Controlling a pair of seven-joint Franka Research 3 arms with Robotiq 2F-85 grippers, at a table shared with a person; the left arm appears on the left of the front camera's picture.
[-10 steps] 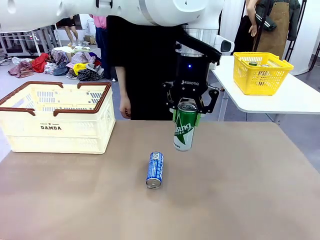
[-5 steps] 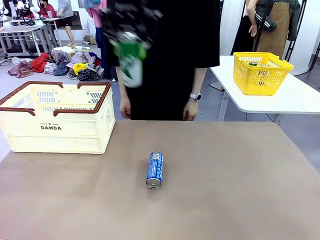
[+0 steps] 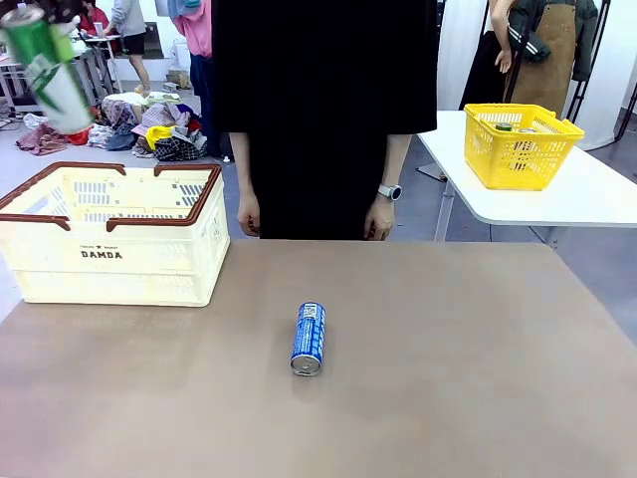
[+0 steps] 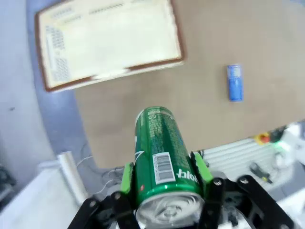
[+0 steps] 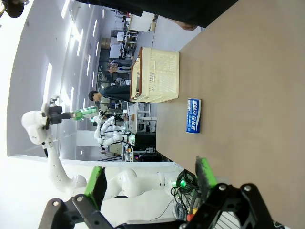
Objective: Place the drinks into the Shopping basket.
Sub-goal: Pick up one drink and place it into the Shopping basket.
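Left tool (image 4: 164,172) is clamped on the green can (image 4: 159,152), high up at 10 o'clock. I'd guess dropping from there misses the Shopping basket (image 3: 60,274). Right tool (image 5: 150,179) is open and empty.

You are looking at a big, bright robot lab, not a home. A person (image 3: 323,110) stands at your brown table (image 3: 468,378). Beside it is a white table (image 3: 577,204) with a yellow basket (image 3: 520,146). Far back, piles of clothes (image 3: 149,124) lie on the grey floor (image 3: 18,167), more people (image 3: 127,18) are at desks (image 3: 40,58), and long lights (image 5: 47,81) run along the ceiling.
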